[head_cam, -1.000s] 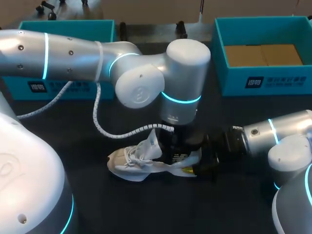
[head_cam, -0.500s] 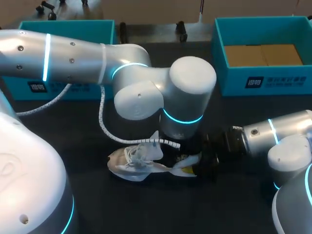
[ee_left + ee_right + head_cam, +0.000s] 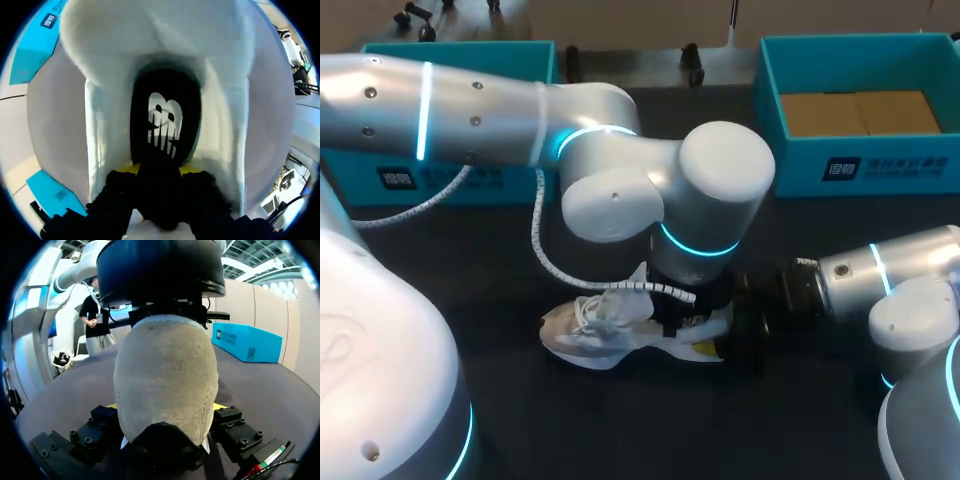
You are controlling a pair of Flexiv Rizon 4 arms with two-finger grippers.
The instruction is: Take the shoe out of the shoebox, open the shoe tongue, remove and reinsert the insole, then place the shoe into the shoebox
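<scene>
tabletop [image 3: 620, 430]: black, and everything below sits on it or hangs over it.

left arm [image 3: 620, 180]: the big one. It comes in from the left, reaches past the middle, and its wrist points straight down over the shoe's opening.

right arm [image 3: 880, 280]: comes in low from the right, lying pretty much flat, and points at the heel end of the shoe.

right shoebox [image 3: 860, 160]: teal, at the back right corner, well apart from the shoe. There's brown cardboard [image 3: 860, 112] in the bottom.

left shoebox [image 3: 500, 185]: teal too, back left, mostly hidden behind the left arm.

shoe [image 3: 600, 335]: white lace-up, out of both boxes and down on the tabletop near the middle. The toe points left and the heel points right, with the laces loose on top.

insole [image 3: 165, 120]: black with a white logo, inside the shoe. Its near end comes up to the left claw.

left claw [image 3: 161, 171]: down in the shoe's opening, yellow tips on either side of the insole's near end, still closing and not yet clamped on it.

right claw [image 3: 166, 406]: fingers wide apart but pressed on both sides of the heel, so it's gripping the shoe.
</scene>
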